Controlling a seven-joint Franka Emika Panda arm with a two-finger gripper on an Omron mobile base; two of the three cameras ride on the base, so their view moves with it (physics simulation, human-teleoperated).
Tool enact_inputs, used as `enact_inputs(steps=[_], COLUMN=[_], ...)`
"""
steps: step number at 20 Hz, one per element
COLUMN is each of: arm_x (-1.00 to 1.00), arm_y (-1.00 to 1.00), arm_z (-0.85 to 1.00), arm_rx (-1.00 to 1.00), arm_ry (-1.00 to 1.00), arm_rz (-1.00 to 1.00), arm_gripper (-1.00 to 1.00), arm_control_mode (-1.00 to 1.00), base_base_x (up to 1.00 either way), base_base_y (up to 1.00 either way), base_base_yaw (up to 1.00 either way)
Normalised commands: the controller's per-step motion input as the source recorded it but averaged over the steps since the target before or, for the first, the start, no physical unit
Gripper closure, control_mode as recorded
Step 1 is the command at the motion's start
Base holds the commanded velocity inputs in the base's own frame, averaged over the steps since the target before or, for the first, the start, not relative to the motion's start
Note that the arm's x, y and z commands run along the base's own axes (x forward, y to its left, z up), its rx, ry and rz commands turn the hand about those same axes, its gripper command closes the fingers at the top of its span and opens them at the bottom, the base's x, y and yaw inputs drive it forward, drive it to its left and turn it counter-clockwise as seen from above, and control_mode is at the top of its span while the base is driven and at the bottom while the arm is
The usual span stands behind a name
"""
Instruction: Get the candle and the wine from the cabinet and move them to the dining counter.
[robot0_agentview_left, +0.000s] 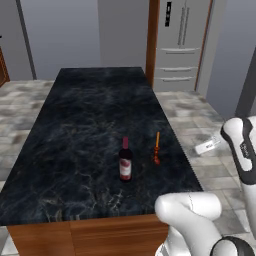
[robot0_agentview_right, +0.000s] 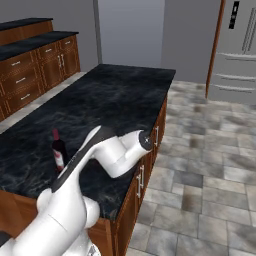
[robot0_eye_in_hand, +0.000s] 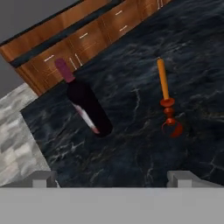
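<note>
The dark glass wine bottle (robot0_agentview_left: 125, 162) with its red capsule and red-and-white label is seen standing upright on the black, white-veined marble dining counter (robot0_agentview_left: 85, 115). The thin orange taper candle (robot0_agentview_left: 157, 148) in its small dark red holder stands near it, at about three o'clock, apart from it. The two-finger gripper (robot0_eye_in_hand: 113, 178) is held above both with its fingers spread wide and nothing between them. Both placements are judged done; only a clear retreat seems called for.
</note>
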Motion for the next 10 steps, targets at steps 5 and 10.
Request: enact_inputs(steps=[5, 10], arm_x=[-0.53, -0.50], arm_y=[0.09, 0.18], arm_z=[0.14, 0.20], arm_rx=[0.00, -0.10], arm_ry=[0.01, -0.01], arm_rz=[-0.29, -0.15], arm_gripper=[-1.00, -1.00], arm_control_mode=[-1.00, -1.00], base_base_x=[0.00, 0.00], base_base_y=[0.00, 0.00], base_base_yaw=[0.00, 0.00])
